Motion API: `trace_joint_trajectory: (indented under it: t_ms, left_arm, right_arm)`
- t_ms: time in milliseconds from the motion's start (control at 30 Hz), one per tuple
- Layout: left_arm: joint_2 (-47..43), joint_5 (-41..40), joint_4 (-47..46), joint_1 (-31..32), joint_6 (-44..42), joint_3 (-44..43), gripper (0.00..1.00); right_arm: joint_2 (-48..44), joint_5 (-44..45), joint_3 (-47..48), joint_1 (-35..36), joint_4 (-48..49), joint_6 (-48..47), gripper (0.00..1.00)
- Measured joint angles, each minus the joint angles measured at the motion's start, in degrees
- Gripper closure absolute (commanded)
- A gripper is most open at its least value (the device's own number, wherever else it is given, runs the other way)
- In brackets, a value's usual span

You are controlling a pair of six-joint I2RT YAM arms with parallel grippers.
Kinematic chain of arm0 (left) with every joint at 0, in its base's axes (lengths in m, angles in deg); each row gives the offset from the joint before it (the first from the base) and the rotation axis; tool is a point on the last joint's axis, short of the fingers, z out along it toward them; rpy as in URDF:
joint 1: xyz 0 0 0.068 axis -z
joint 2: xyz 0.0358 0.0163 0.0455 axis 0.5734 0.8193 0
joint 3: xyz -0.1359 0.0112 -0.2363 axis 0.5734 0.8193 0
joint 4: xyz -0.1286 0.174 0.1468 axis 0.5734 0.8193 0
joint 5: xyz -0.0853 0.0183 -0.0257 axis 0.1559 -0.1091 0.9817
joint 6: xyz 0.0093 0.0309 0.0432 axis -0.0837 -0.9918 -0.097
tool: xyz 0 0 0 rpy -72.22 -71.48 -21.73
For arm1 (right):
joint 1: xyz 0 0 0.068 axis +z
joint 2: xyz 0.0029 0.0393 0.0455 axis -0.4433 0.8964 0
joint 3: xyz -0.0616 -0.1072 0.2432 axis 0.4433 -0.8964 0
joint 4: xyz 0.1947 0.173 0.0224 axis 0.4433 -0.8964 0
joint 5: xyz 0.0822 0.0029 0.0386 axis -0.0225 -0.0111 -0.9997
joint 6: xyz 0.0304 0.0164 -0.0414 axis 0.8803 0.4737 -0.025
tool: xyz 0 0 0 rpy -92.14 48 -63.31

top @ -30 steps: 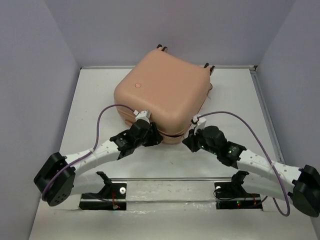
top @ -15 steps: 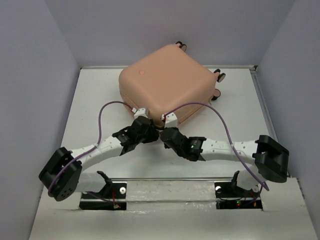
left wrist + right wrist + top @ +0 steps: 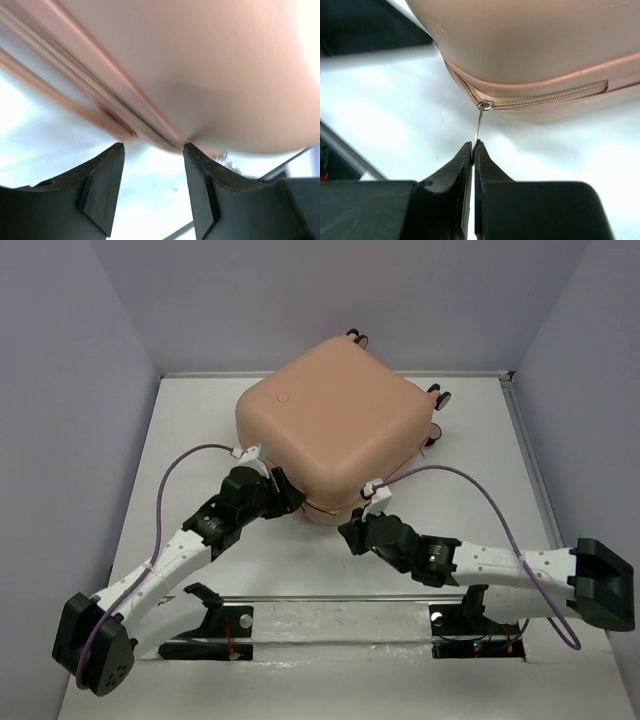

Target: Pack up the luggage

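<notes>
Currently, round mark (image 3: 282, 397) on luggage (image 3: 335, 430) too small to be read, zipper pull (image 3: 480, 120) being pinched by low, outstretched right gripper (image 3: 472, 145), left gripper (image 3: 152, 147) being held spread at shell seam.

Soft, even light from above fills the overhead view, which is sharp throughout; the luggage (image 3: 330, 430) casts only a faint shadow on the pale worktop (image 3: 200, 440). In the left wrist view the shell is smeared by blur, the worktop is blown out to white, and the left gripper (image 3: 152, 148) is a dark silhouette. The right wrist view is crisp at the zipper pull (image 3: 479, 122) and overexposed below it, with the right gripper (image 3: 472, 146) nearly black.
</notes>
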Motion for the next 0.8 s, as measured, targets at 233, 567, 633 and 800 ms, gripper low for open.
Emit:
trace_joint_trajectory:
  t_ms: [233,567,633,800]
  left_arm:
    - [-7.4,4.6,0.4,-18.2,-1.6,-4.3,0.22]
    - [16.6,10.0,-3.4,-32.0,-2.4,-33.9,0.2]
    - [23.5,10.6,-3.3,-33.8,-2.6,-38.3,0.2]
    - [38.7,11.3,-0.9,-35.3,-4.2,-47.0,0.21]
  right_arm:
    - [-13.0,-8.3,-5.8,3.0,-10.5,5.0,0.29]
    - [-21.2,0.0,-4.5,0.6,-28.9,13.7,0.93]
    - [-21.1,2.1,-4.4,-8.0,-30.6,14.2,0.93]
    - [-20.7,1.5,-4.5,-21.7,-29.0,11.7,0.93]
